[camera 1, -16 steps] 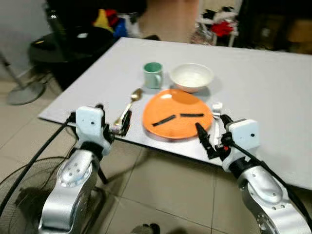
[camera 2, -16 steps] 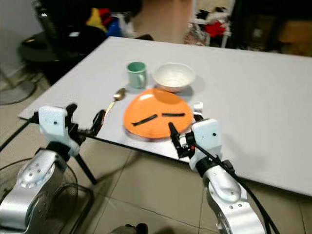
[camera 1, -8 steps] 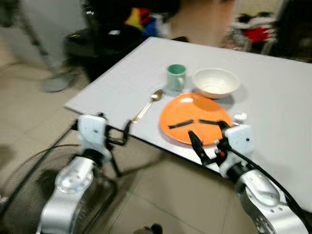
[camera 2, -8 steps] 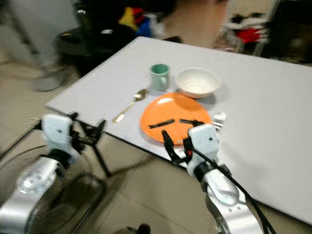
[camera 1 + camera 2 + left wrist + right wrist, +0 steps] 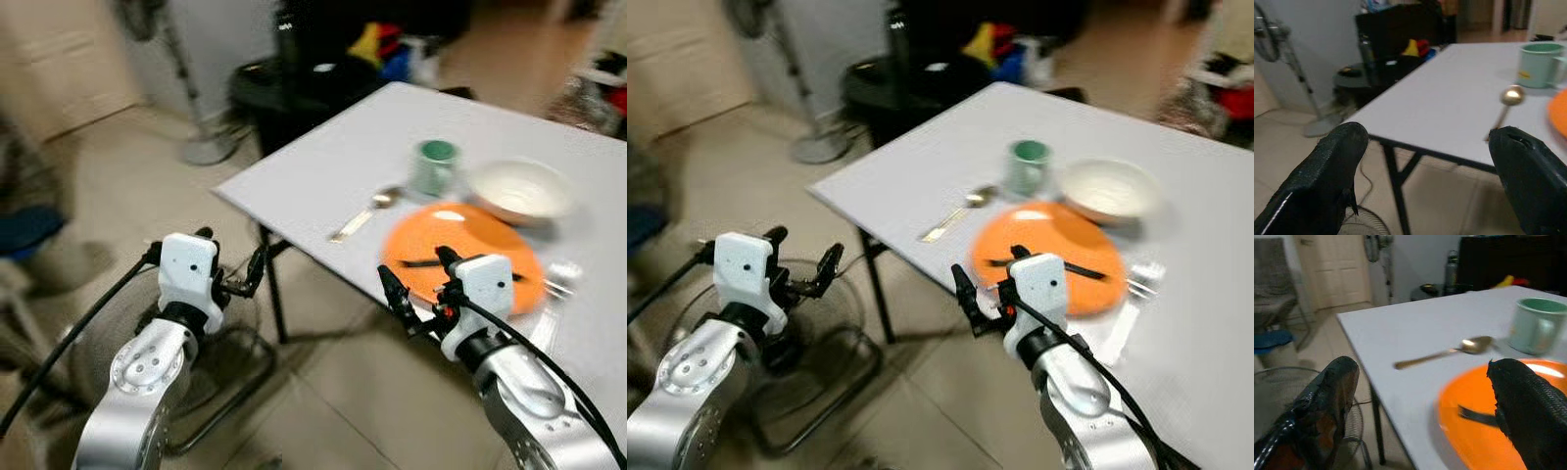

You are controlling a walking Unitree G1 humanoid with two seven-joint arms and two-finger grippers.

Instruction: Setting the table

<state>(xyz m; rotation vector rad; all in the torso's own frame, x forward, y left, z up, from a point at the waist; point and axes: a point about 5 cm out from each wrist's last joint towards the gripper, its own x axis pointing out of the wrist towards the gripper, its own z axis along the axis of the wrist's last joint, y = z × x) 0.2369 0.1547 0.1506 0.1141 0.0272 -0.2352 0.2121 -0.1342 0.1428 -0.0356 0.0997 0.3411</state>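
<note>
Both pincers, left (image 5: 257, 272) and right (image 5: 416, 289), spread wide, holding nothing. Orange plate (image 5: 460, 255), spoon (image 5: 362, 211), mug (image 5: 432, 166), bowl (image 5: 519, 188) at right-centre on the tabletop (image 5: 323, 176). Best to steady before reaching.

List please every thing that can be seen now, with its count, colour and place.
table: one, white, ahead on the robot's right
plate: one, orange, near the table edge
black strips: apparently two, lying on the plate
spoon: one, golden, left of the plate
mug: one, green, behind the spoon
bowl: one, white, right of the mug
standing fan: one, grey, on the floor behind
left gripper: fingers open, off the table's corner
right gripper: fingers open, at the plate's edge
</note>
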